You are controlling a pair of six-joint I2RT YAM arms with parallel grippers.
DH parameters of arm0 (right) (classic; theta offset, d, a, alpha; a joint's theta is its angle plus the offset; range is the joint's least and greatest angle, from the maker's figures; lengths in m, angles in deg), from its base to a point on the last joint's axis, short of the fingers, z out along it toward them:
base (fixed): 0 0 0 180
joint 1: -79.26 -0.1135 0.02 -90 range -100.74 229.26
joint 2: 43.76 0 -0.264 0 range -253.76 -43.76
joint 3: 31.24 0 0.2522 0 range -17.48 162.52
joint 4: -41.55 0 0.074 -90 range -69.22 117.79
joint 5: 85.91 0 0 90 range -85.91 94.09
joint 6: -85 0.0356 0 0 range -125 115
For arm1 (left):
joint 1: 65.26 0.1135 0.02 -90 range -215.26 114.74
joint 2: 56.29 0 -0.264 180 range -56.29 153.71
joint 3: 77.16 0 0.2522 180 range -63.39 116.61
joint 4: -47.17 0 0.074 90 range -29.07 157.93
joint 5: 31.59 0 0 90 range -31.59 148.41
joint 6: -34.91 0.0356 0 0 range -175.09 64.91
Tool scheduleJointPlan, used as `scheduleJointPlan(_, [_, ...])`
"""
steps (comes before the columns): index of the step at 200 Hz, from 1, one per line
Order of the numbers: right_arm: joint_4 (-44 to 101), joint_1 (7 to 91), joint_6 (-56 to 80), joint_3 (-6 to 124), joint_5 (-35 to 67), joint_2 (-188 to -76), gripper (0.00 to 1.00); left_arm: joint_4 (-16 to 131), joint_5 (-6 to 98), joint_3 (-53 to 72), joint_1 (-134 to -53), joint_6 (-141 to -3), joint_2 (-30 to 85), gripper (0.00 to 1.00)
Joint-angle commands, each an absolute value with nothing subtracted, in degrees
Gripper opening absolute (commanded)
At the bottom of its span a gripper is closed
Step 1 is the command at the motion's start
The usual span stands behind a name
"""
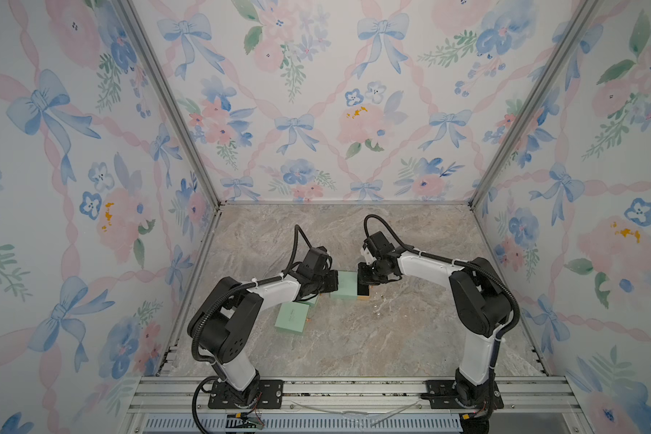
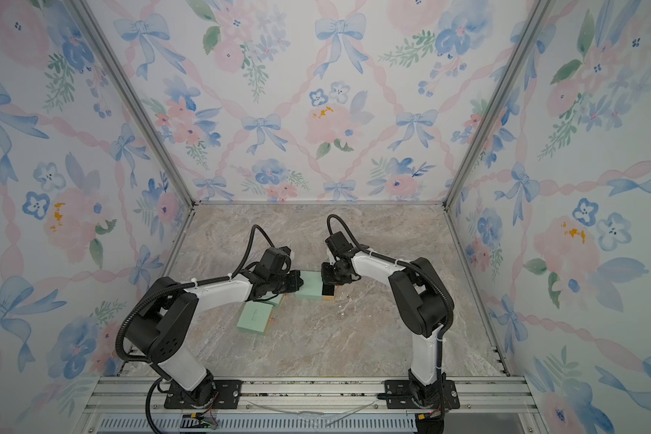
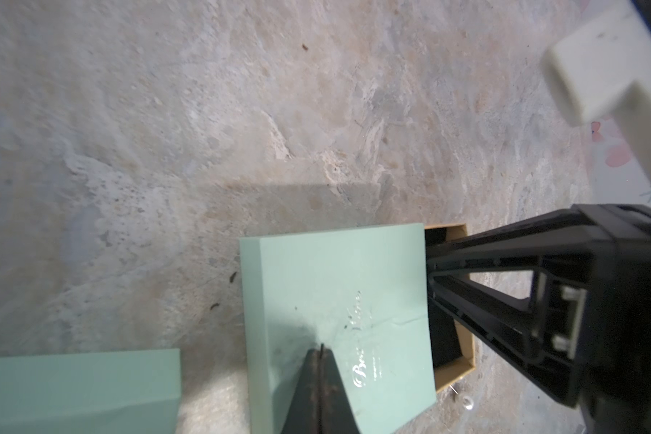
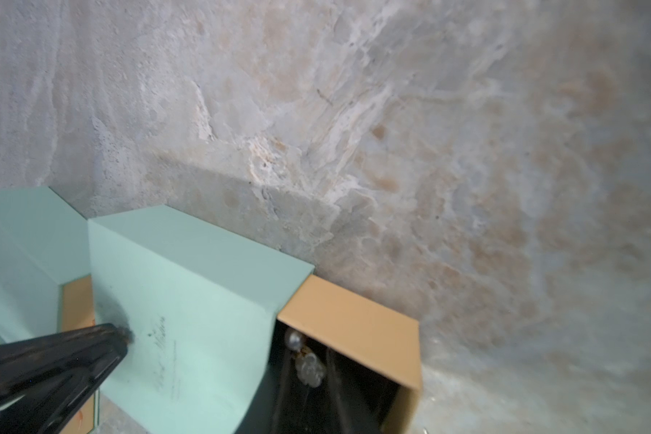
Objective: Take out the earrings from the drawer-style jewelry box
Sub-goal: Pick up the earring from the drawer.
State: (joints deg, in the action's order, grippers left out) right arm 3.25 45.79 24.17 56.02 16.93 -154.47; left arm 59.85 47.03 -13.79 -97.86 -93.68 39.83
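The grey-beige marble-patterned tabletop (image 1: 354, 349) carries 3 flat mint-green cardboard boxes. The drawer-style jewelry box (image 3: 335, 285) being worked on lies directly under the left claw (image 3: 321, 349). That claw's 2 fingers are pressed fully together, with the tips bearing down on the printed lid and holding nothing. The other 2 mint-green boxes lie back from that claw, toward its arm's base.

At the end of the pinned box away from the left claw, the tan cardboard drawer with black lining (image 4: 354, 319) stands pulled out. The right claw (image 3: 431, 270) reaches down into it. Its jaws are drawn close with a slim gap, but the tips are hidden inside the drawer, so I cannot tell whether they pinch anything.

The earrings (image 4: 309, 366) are tiny whitish pearl-like beads with gold glints. They lie on the black lining right at the right claw's tips. A few more loose beads (image 1: 376, 308) lie on the tabletop just outside the drawer, back from the right claw toward its arm's base.

I judge the earrings to be nearly weightless, hard, round and slick, so they are likely to roll or squirt out of a firm pinch. They are best taken across the bead's widest part with a gentle close, or by the gold fitting if it can be reached. The box looks light and would probably slide if it were not pinned.
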Motion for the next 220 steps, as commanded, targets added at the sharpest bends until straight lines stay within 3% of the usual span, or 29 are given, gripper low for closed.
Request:
scheduleJointPlan(1, [3.60, 45.95, 24.71, 55.93, 17.19, -155.20, 0.20, 64.95, 49.08, -15.85, -97.42, -92.89, 41.12, 0.00])
scheduleJointPlan(220, [4.30, 46.48, 24.80, 54.95, 17.12, -153.87, 0.17, 65.02, 48.90, -16.02, -97.48, -92.87, 40.92, 0.00])
